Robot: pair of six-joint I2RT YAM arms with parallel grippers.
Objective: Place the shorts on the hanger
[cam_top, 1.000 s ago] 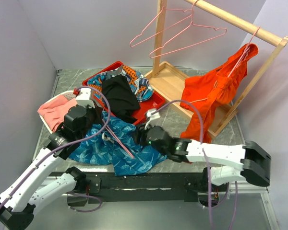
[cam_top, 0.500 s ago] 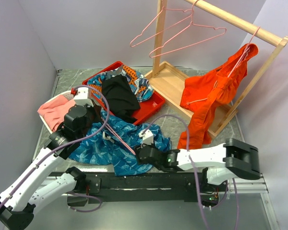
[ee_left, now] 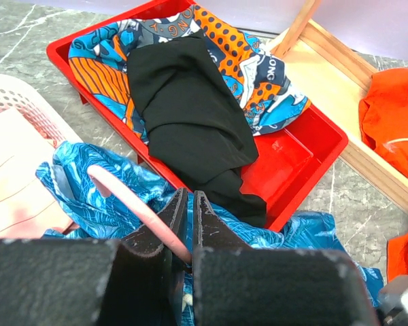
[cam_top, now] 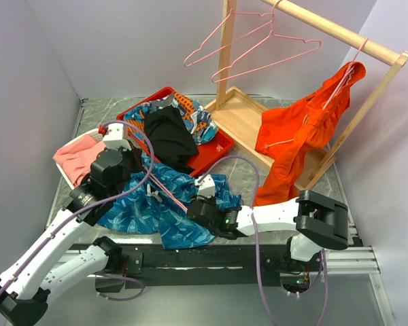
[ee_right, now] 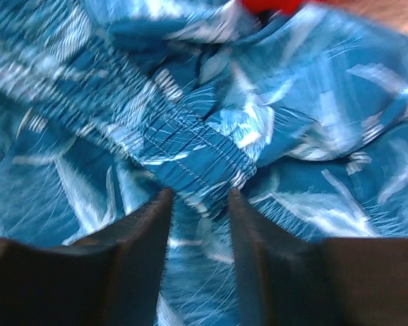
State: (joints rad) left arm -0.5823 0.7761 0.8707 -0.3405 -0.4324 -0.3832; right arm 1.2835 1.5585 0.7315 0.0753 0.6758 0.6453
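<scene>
The teal-blue leaf-print shorts [cam_top: 139, 212] lie crumpled on the table in front of the red tray. My left gripper [cam_top: 139, 178] is shut on a pink wire hanger [cam_top: 171, 195], which slants across the shorts. In the left wrist view the pink hanger [ee_left: 132, 207] is pinched between the jaws of my left gripper [ee_left: 188, 198], above the shorts [ee_left: 88, 197]. My right gripper [cam_top: 194, 212] is low on the shorts' right part. In the right wrist view it [ee_right: 198, 198] is open, with the fingers on either side of the gathered waistband of the shorts [ee_right: 190, 146].
A red tray [cam_top: 221, 146] behind holds a black garment [cam_top: 168, 136] and an orange-and-blue cloth [cam_top: 196, 117]. A white basket [cam_top: 66, 175] with pink cloth is at the left. A wooden rack [cam_top: 340, 30] at the back right carries two empty pink hangers [cam_top: 258, 47] and an orange garment [cam_top: 299, 132] on a third.
My right gripper has moved down onto the shorts, with its arm folding in. The left gripper and hanger have barely shifted.
</scene>
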